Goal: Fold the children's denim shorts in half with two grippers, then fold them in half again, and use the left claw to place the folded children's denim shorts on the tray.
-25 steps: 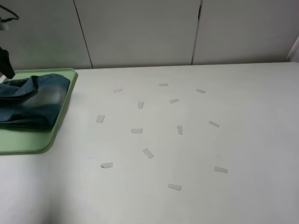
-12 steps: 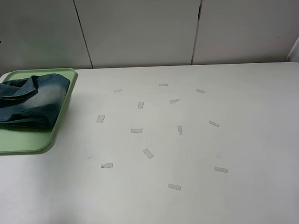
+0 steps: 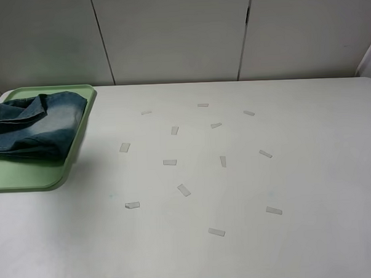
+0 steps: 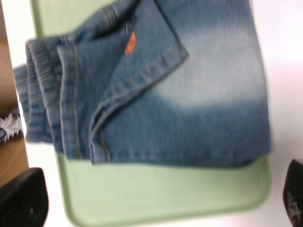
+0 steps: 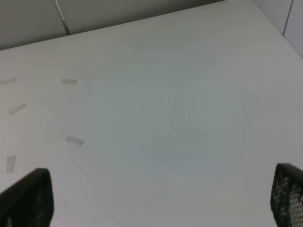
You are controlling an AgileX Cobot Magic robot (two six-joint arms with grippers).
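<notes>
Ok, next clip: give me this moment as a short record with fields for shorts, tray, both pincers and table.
shorts: children's denim shorts folded, lying on the tray, one edge hanging past its rim
tray: pale-green tray at the table's left end
left pincer: left pincer open above the shorts, holding nothing
right pincer: right pincer open over bare table, holding nothing
table: white table with small tape marks

No legible text, label or number anywhere; small orange tab (image 4: pixel 129 44) on the denim shorts (image 4: pixel 156 90) unreadable
</notes>
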